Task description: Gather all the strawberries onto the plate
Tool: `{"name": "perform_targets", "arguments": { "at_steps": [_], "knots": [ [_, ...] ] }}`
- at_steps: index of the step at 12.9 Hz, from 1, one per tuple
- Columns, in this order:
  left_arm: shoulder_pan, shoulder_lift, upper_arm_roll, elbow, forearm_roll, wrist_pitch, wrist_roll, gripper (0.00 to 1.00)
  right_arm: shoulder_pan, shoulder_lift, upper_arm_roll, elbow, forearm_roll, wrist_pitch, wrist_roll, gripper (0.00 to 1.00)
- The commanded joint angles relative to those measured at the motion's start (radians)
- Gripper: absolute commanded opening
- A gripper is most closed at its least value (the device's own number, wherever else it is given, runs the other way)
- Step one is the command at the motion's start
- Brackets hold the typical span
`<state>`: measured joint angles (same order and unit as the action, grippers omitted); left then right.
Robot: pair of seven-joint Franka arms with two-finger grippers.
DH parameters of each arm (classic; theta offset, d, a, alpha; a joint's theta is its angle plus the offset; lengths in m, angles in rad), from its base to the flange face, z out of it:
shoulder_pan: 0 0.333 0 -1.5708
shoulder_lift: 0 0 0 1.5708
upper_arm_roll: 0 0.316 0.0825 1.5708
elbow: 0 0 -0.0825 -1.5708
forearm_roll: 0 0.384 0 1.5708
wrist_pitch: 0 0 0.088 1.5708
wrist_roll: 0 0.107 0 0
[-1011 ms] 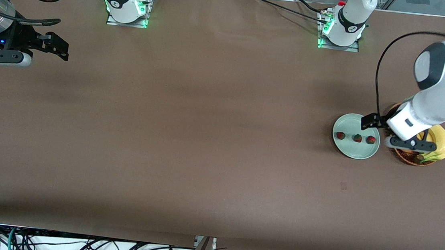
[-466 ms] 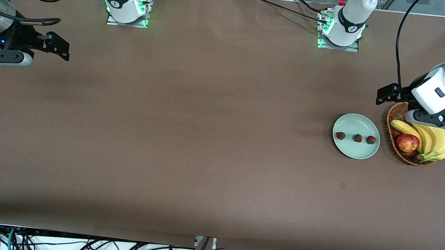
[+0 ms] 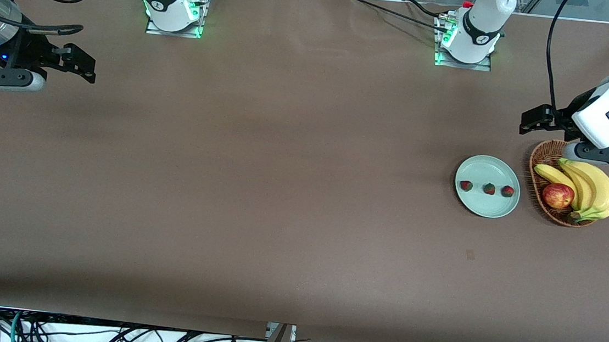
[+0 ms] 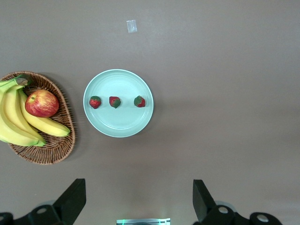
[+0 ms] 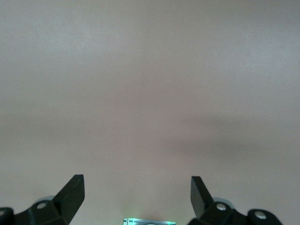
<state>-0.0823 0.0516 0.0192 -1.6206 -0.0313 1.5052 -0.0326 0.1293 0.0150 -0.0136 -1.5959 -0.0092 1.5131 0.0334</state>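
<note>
Three strawberries (image 3: 489, 189) lie in a row on the pale mint-green plate (image 3: 486, 206), toward the left arm's end of the table. They also show in the left wrist view (image 4: 115, 101), on the plate (image 4: 118, 124). My left gripper (image 3: 604, 156) is open and empty, high over the table by the basket's edge that lies farther from the front camera; its jaws stand wide apart in the left wrist view (image 4: 138, 187). My right gripper (image 3: 3, 77) is open and empty. It waits over bare table at the right arm's end (image 5: 137, 185).
A brown wicker basket (image 3: 540, 161) stands beside the plate, with bananas (image 3: 592, 188) and a red-yellow apple (image 3: 557, 195) in it. A small pale mark (image 3: 469, 255) lies on the brown table nearer the front camera than the plate.
My left gripper has risen from beside the plate and over the basket. It has drawn back toward its base, uncovering the apple and bananas. The strawberries and the right arm have not moved.
</note>
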Motion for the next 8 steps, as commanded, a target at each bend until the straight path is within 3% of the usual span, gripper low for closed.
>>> {"name": "perform_targets", "arguments": {
  "at_steps": [1, 8],
  "knots": [
    [0.001, 0.017, 0.007, 0.053, -0.016, -0.037, 0.006, 1.0, -0.016, 0.005, 0.011, 0.016, 0.018, -0.008, 0.002, 1.0],
    [0.001, 0.027, 0.007, 0.059, 0.02, -0.025, 0.045, 1.0, -0.016, 0.005, 0.011, 0.016, 0.017, -0.005, 0.002, 1.0]
  ]
}}
